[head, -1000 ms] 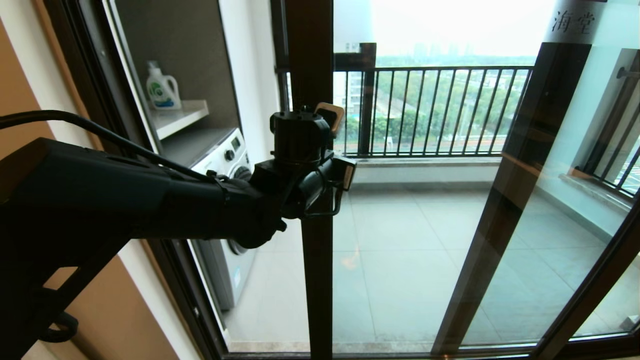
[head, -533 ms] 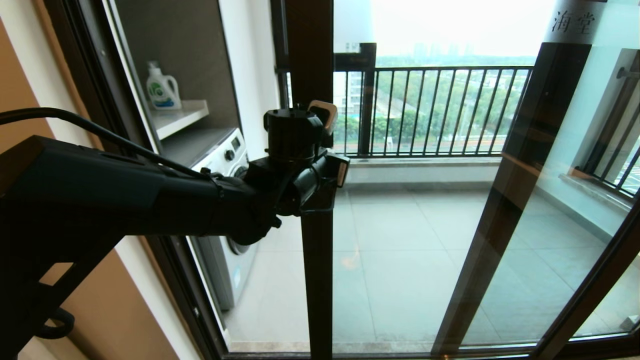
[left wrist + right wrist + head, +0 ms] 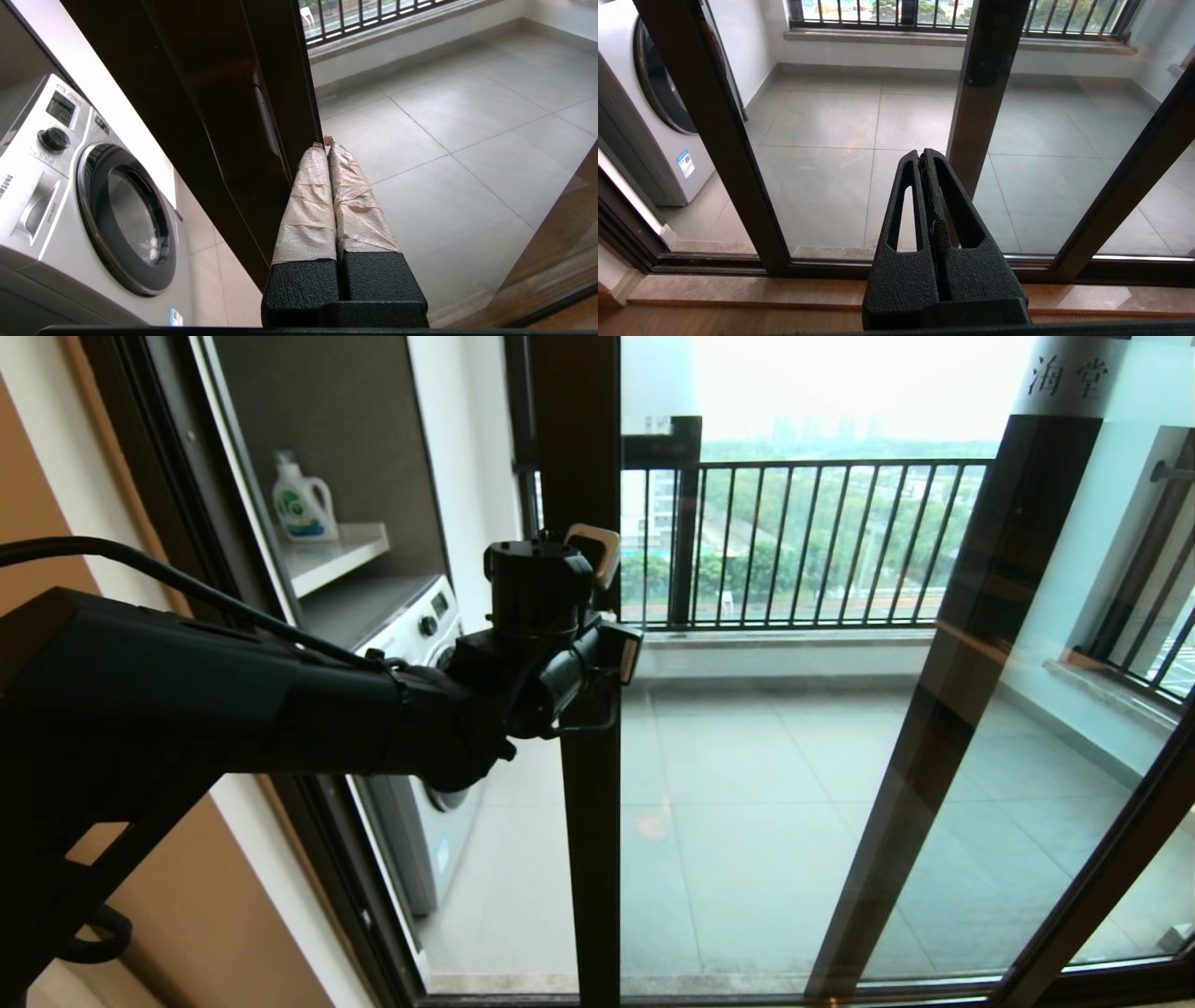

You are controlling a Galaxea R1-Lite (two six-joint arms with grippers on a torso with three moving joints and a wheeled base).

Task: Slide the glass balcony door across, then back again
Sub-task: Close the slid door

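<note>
Balcony tiles and a railing (image 3: 803, 541) show through the glass. Left gripper (image 3: 325, 145) has its taped fingers (image 3: 308, 205) pressed together, holding nothing, tips right against the glass balcony door (image 3: 588, 821) frame by its bar handle (image 3: 268, 126). Washing machine (image 3: 70, 196) sits beyond. Right gripper (image 3: 923, 156) is pinched closed too, empty, low before the door.

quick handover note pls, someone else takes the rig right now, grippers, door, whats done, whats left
Left gripper: shut, holding nothing, fingertips against the edge of the glass balcony door, by its bar handle.
Right gripper: shut, empty, low in front of the glass, clear of the door.
Door: upright stile mid-opening, washing machine to its left.
Done: contact made, door edging left over the last second.
Left: finish this slide; which pass it is cannot be told.
</note>
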